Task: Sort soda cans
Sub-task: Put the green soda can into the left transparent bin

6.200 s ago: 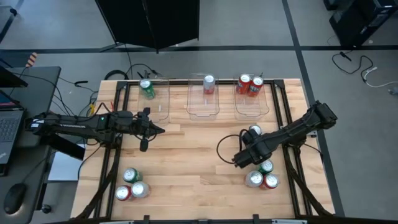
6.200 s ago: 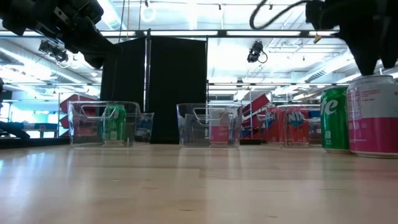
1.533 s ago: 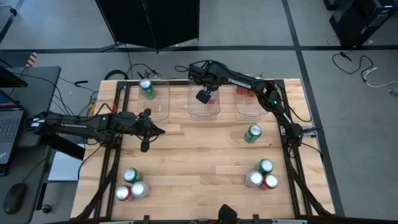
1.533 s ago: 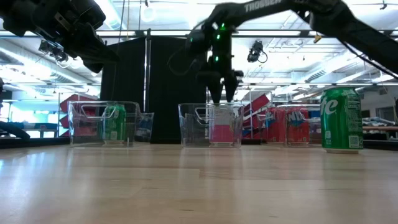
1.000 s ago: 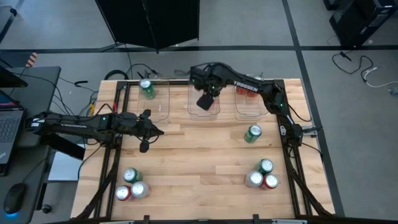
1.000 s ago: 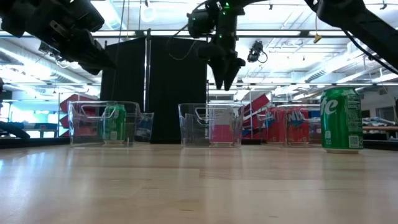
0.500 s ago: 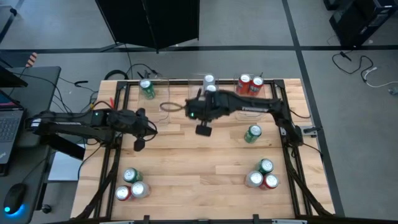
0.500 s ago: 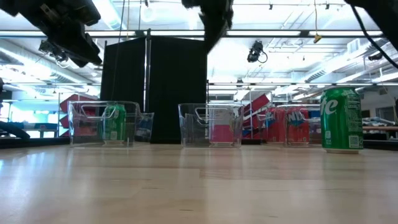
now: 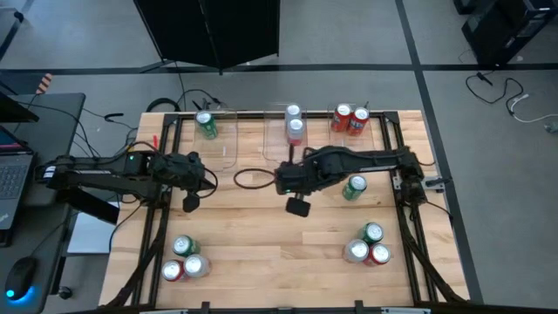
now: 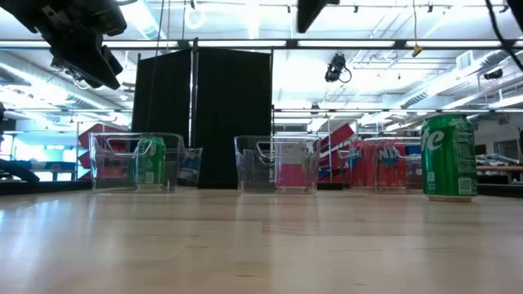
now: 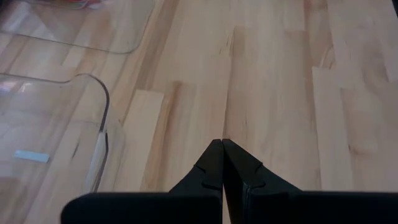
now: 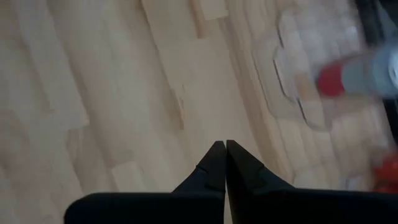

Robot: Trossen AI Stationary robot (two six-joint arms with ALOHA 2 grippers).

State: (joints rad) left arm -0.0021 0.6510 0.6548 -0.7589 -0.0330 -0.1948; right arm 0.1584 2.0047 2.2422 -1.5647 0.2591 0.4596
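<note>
Soda cans stand upright in three clear bins at the far edge: a green one [image 9: 206, 123] in the left bin [image 9: 222, 148], two silver-white ones [image 9: 295, 122] in the middle bin [image 9: 284, 150], two red ones [image 9: 350, 119] in the right bin [image 9: 353, 148]. One green can [image 9: 354, 187] stands alone on the table right of centre. My right gripper [image 9: 298, 208] hangs shut over the table's centre, holding nothing. At the left, my left gripper [image 9: 190, 202] is shut and holds nothing either.
Three cans, green, silver-white and red, stand grouped near the front right [image 9: 367, 247], and three more near the front left [image 9: 184, 260]. Bare wood lies between the two groups and below both grippers. The lone green can [image 10: 448, 157] looms large in the low view.
My right gripper has come away from above the middle bin toward the table's near edge, risen, and shut; it now hangs over the table's centre. My left gripper has sunk a little, tipped further downward and drawn back slightly toward the left edge.
</note>
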